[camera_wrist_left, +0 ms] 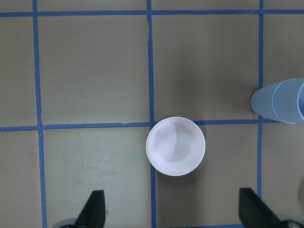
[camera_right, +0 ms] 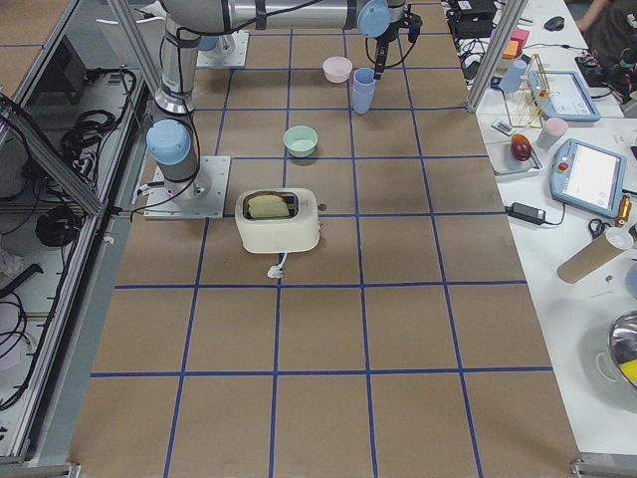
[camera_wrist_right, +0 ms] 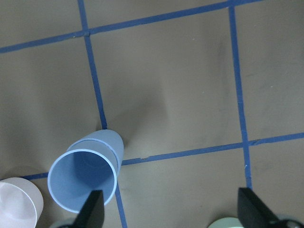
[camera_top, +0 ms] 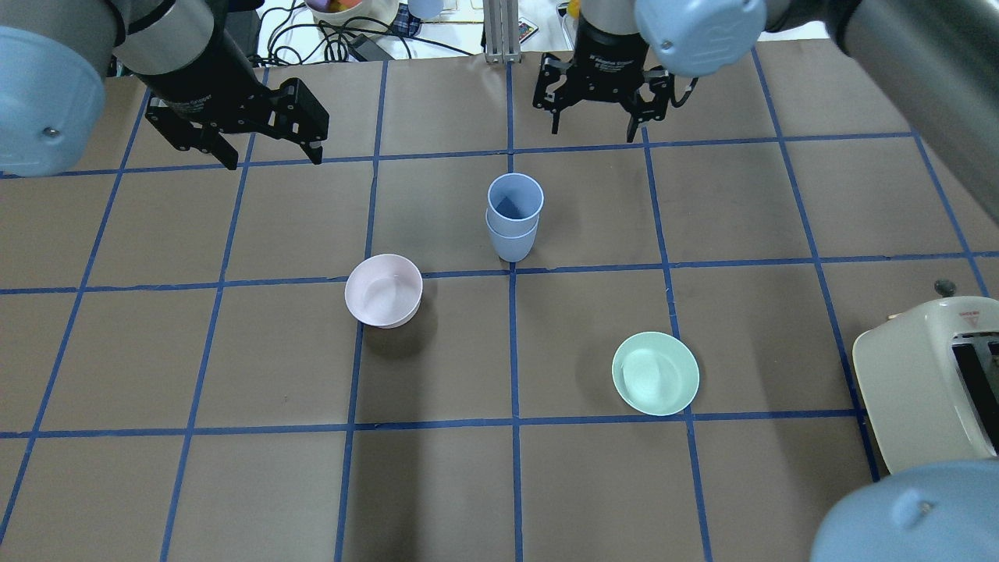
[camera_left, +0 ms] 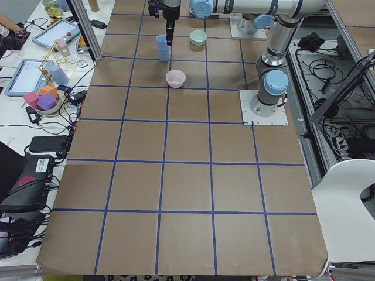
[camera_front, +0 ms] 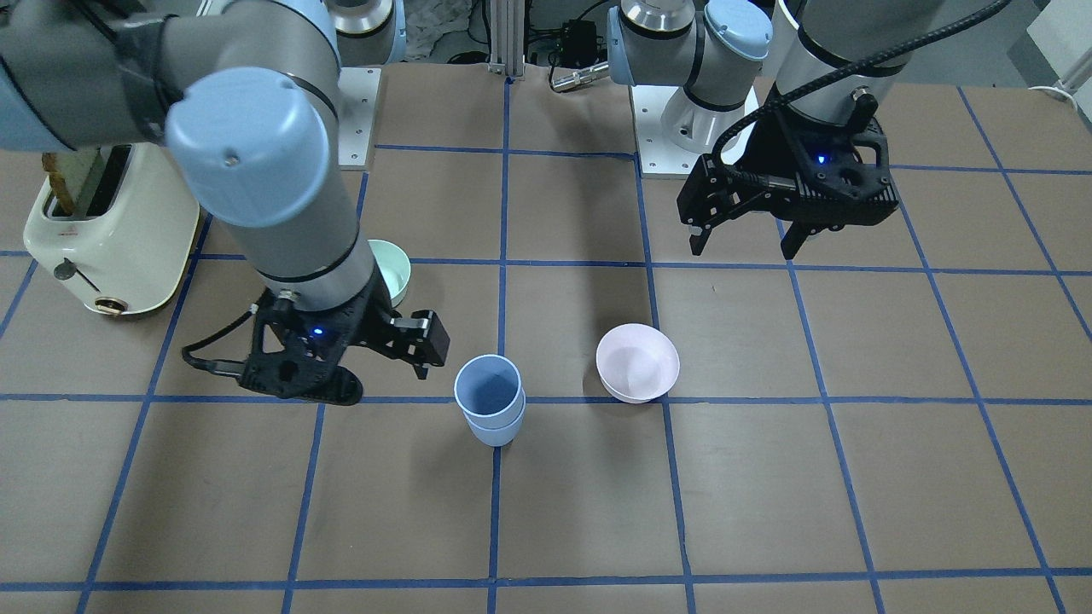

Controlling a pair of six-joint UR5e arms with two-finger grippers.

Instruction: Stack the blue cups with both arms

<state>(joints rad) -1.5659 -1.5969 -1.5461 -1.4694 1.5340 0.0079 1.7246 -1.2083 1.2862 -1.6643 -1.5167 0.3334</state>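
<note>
Clear of the spread-open left gripper (camera_top: 273, 160) and right gripper (camera_top: 593, 133), blue cups (camera_top: 513, 215) stand nested.

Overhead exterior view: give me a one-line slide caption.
Two pale-blue plastic tumblers stand stacked upright; the black left gripper and black right gripper hover open and empty beyond them.

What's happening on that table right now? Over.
Left gripper open, empty. Right gripper open, empty. Blue cups nested, upright. Pink bowl, green bowl stand apart.

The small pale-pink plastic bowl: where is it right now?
In the overhead view the pale-pink bowl stands left of centre, on the robot's left side, apart from the stacked pale-blue plastic cups up and to its right.
</note>
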